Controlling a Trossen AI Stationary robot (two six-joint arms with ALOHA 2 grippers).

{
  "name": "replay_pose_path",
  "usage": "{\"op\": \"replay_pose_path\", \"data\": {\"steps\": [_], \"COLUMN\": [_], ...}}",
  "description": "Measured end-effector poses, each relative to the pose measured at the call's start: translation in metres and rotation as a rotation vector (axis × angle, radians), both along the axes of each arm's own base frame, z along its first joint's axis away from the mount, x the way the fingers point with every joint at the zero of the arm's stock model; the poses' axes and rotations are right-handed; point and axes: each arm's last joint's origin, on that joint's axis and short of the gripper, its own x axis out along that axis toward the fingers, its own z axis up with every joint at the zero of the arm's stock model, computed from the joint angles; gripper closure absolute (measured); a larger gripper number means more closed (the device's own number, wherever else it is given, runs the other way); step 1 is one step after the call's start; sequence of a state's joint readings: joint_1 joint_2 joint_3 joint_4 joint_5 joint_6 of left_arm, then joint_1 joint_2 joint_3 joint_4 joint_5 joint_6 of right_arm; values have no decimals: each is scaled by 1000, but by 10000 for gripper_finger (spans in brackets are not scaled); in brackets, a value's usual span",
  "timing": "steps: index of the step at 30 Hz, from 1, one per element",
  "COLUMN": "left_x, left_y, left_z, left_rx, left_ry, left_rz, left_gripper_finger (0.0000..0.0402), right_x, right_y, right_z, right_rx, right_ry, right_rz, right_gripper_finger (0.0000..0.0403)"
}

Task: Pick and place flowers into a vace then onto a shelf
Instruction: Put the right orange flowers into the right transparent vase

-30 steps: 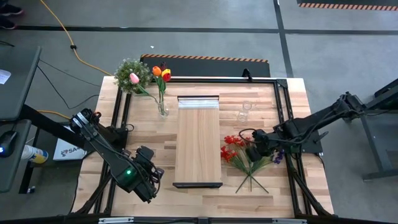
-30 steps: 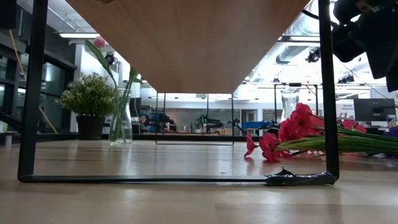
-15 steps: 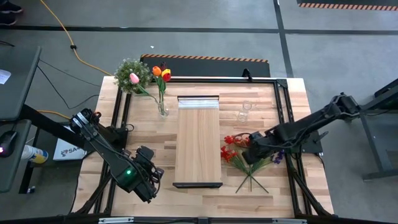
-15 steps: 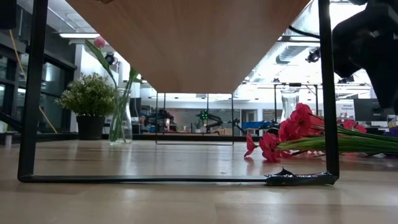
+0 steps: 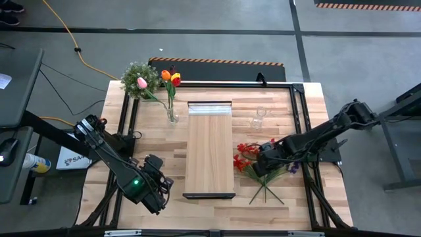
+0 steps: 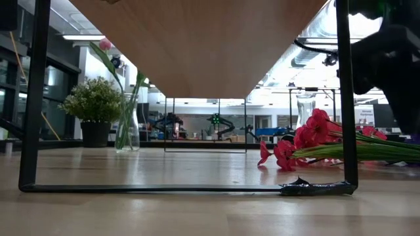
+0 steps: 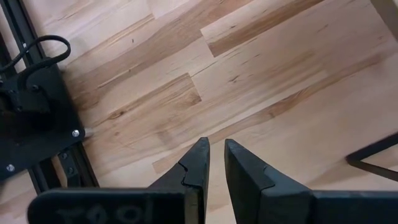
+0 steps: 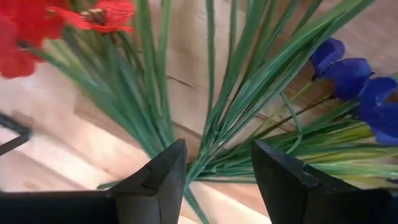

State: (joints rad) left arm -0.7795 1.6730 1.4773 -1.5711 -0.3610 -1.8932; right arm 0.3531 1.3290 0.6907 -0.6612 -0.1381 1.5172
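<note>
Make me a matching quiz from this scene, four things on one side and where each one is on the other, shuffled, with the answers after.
Things:
1. tulips
2. red spray
3. left pincer
4. right pincer

Places:
A. lying on the table right of the shelf
B. standing in the glass vase
C. open, over green stems
D. nearly shut, over bare wood left of the shelf

Pairs: 1-B, 2-A, 3-D, 4-C

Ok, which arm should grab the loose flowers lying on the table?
The right. Its pincer is open and right over the stems of the flowers beside the shelf. The left pincer sits nearly closed over bare table on the shelf's far side.
</note>
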Motion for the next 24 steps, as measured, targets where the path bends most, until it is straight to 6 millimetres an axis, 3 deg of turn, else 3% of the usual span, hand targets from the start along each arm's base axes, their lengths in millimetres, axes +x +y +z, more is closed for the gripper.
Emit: {"op": "replay_pose_path", "data": {"steps": [24], "left_x": [0], "left_y": [0], "left_z": [0], "left_rx": [0], "left_ry": [2], "left_rz": [-4], "left_gripper_finger": [316], "right_x": [10], "right_y": [3], "right_z": [-19], "right_rx": [-33], "right_ry": [30], "right_rz": [39], "right_gripper_finger": [253]}}
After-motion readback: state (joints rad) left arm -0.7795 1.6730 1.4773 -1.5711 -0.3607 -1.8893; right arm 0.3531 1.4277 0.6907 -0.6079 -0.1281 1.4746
